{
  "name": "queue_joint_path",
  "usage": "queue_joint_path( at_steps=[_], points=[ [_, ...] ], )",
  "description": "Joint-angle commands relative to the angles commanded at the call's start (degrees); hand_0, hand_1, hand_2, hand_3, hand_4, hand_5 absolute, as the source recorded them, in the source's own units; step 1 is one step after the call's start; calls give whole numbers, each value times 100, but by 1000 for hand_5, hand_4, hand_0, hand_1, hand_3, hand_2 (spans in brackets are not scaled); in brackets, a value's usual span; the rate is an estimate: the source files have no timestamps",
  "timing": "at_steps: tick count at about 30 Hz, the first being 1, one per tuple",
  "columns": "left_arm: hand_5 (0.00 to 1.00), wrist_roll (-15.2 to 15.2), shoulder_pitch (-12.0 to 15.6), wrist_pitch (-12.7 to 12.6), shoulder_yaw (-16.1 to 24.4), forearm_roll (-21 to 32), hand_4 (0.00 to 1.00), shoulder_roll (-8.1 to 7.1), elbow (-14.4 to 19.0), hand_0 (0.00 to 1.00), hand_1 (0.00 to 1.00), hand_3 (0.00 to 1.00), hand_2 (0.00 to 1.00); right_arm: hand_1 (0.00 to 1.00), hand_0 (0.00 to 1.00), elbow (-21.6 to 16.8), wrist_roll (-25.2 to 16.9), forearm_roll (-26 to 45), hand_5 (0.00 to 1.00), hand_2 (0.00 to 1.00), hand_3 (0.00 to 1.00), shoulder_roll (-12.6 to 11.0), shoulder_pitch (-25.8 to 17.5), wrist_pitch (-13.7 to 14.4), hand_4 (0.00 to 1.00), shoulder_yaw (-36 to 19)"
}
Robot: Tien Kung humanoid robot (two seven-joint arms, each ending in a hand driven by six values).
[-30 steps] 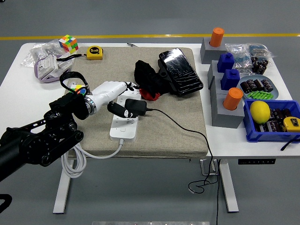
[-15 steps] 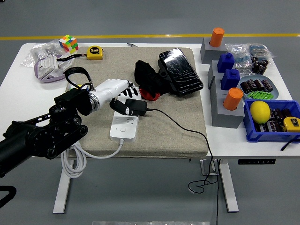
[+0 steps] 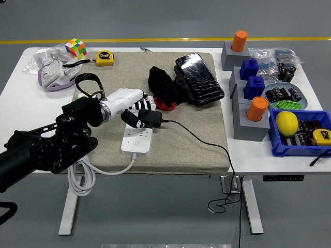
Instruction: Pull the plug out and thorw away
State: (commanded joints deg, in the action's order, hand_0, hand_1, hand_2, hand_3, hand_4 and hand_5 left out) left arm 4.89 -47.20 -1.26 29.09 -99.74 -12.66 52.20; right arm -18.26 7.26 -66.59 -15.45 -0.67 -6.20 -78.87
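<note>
Gripping black plug (image 3: 148, 118): left hand (image 3: 129, 103) fingers

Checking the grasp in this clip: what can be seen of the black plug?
The plug is a boxy black adapter, matte plastic by its look, sitting on the middle of the white power strip on the grey mat. A thin black cable runs right and off the mat's front edge. The left hand grips its left side.

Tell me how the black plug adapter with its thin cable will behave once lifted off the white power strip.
The black plug adapter looks small and rigid, probably light. Its thin black cable runs slack across the pad and off the table's edge, so it will likely trail and drag, perhaps snagging there.
</note>
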Motion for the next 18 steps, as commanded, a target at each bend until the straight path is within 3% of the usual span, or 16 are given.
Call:
queue_joint_path(
  at_steps=[1,2,7,8,18],
  points=[
    [43,-4,3,-5,2,-6,836,0,0,413,532,566,521,651,619,-1,0,0,532,682,632,2,-4,0,985,-5],
    [2,-7,8,-14,-2,-11,775,-2,0,363,490,562,492,651,619,-2,0,2,532,683,633,4,-14,1,985,-13],
    [2,-66,10,-73,-41,-23,775,-5,-21,363,490,562,492,651,619,2,6,-13,532,683,633,4,-30,0,985,-50],
    [2,-91,9,-106,-44,-30,750,-3,-28,325,458,549,467,651,619,0,6,-12,531,683,632,5,-31,-1,985,-55],
    [2,-240,8,-346,95,-147,774,30,11,317,438,532,446,651,619,-9,10,-24,532,683,632,24,-40,18,985,-158]
  ],
)
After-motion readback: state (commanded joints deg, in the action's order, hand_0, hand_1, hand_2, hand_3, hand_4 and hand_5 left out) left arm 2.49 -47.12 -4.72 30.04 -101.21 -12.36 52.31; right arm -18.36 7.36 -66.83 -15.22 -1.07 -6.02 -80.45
